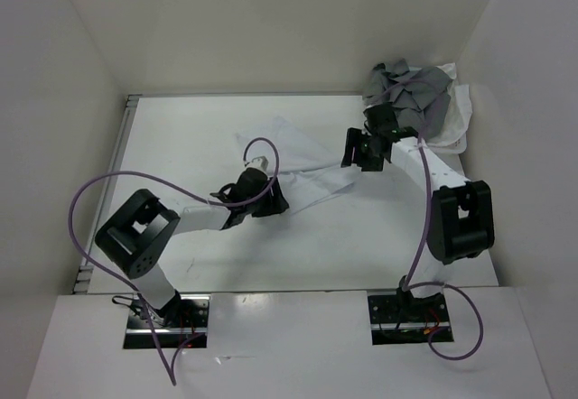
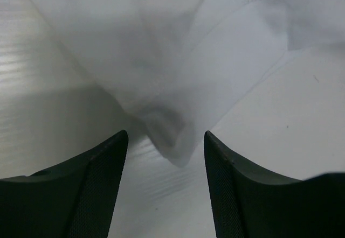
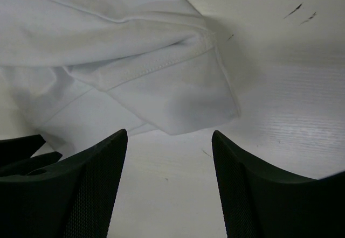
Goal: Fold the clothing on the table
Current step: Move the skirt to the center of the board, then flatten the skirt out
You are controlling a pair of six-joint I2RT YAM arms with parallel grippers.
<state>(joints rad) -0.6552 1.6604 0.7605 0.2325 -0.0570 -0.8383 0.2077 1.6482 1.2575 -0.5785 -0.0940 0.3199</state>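
The clothing (image 1: 302, 160), thin and white, lies rumpled in the middle of the table (image 1: 194, 146). My left gripper (image 1: 274, 199) sits at its near left edge, open. In the left wrist view a drooping corner of the clothing (image 2: 172, 141) points down between the fingertips of that gripper (image 2: 166, 137), untouched by either finger. My right gripper (image 1: 350, 151) is at the garment's right end, also open. In the right wrist view a stitched hem corner of the clothing (image 3: 183, 106) lies just ahead of that gripper (image 3: 170, 133), with bare table between the fingers.
A grey garment (image 1: 408, 92) is heaped on a white cloth (image 1: 462, 115) at the back right corner, close behind the right arm. White walls enclose the table, and a metal rail (image 1: 126, 124) runs along its left edge. A purple cable (image 1: 99, 187) loops over the left arm.
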